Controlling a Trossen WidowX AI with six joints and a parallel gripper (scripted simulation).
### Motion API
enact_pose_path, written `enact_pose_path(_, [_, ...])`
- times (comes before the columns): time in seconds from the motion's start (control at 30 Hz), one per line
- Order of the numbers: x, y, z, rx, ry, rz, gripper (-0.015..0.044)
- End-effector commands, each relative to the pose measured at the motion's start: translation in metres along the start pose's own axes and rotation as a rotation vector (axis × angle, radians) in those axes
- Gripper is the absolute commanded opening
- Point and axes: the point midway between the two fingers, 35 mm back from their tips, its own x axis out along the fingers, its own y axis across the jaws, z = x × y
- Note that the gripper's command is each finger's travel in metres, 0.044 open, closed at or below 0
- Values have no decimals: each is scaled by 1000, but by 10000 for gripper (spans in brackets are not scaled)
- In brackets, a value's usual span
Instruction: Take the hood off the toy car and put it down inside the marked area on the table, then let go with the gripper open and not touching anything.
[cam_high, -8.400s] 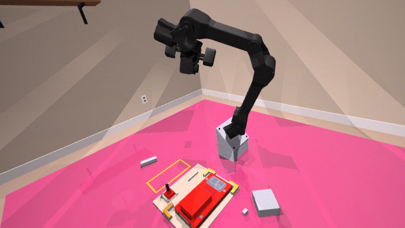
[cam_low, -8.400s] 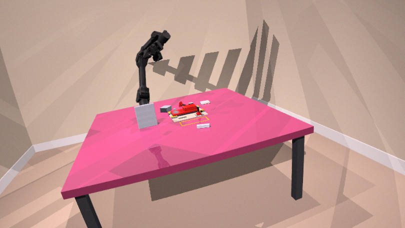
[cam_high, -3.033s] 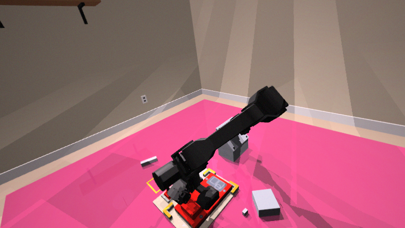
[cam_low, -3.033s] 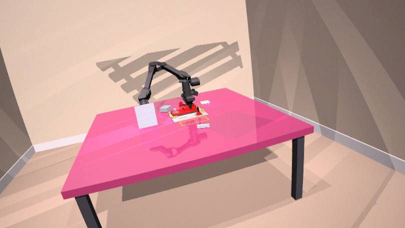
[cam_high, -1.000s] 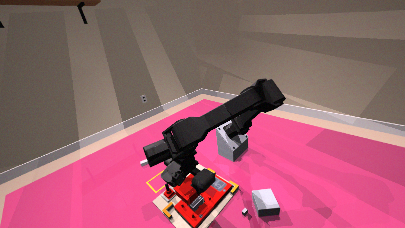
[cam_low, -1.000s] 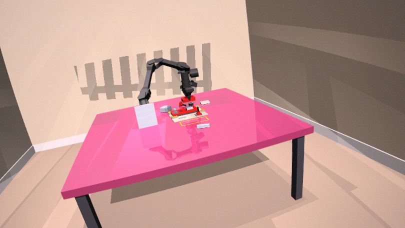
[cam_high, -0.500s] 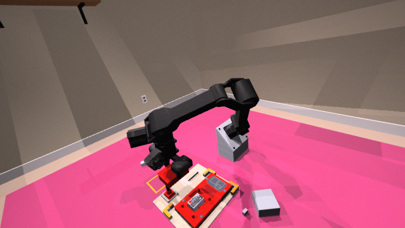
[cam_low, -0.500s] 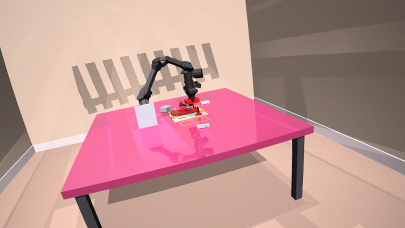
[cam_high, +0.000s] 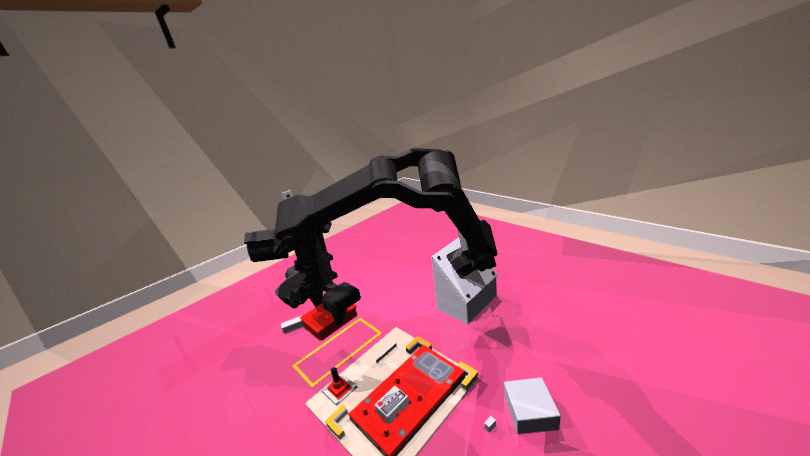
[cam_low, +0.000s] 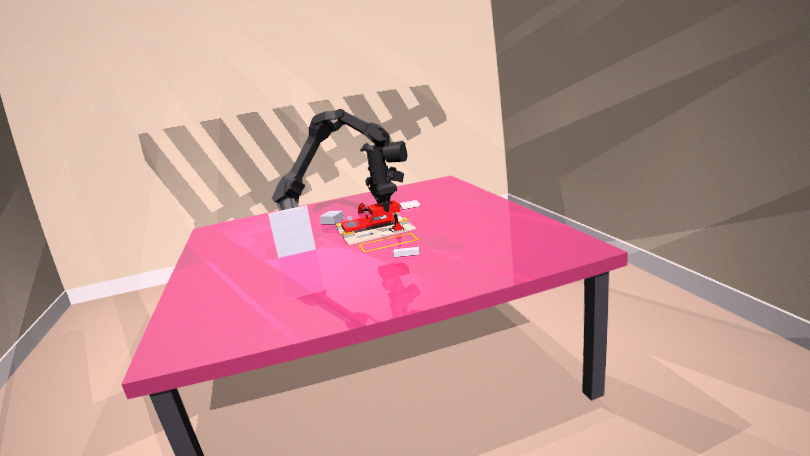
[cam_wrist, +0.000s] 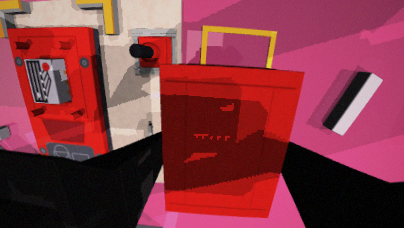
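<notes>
My gripper (cam_high: 328, 314) (cam_low: 386, 207) (cam_wrist: 221, 141) is shut on the red hood (cam_high: 319, 324) (cam_wrist: 225, 200) and holds it above the table, off the car. The yellow outline of the marked area (cam_high: 302, 376) (cam_low: 391, 245) (cam_wrist: 240, 29) lies on the pink table. In the wrist view the hood covers most of the outline, and only its far end shows. The red toy car body (cam_high: 433, 385) (cam_low: 352, 226) (cam_wrist: 82, 45) sits on the board without the hood, with a grey block (cam_high: 391, 403) (cam_wrist: 47, 80) and several pegs exposed. The hood's exact height is unclear.
The pale board (cam_high: 396, 335) (cam_wrist: 155, 12) has yellow corner brackets and a red base (cam_high: 338, 389) (cam_wrist: 162, 50) with a black lever beside the outline. A white bar (cam_high: 290, 325) (cam_low: 406, 252) (cam_wrist: 356, 107) lies near the outline. A grey box (cam_high: 532, 399) (cam_low: 331, 217) and small cube (cam_high: 490, 423) stand beyond the car.
</notes>
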Motion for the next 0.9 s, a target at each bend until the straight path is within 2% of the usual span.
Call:
enact_pose_path(0.0, [2,-19,-8,-5,2,3,0])
enact_pose_path(0.87, [22,-21,-7,-5,1,3,0])
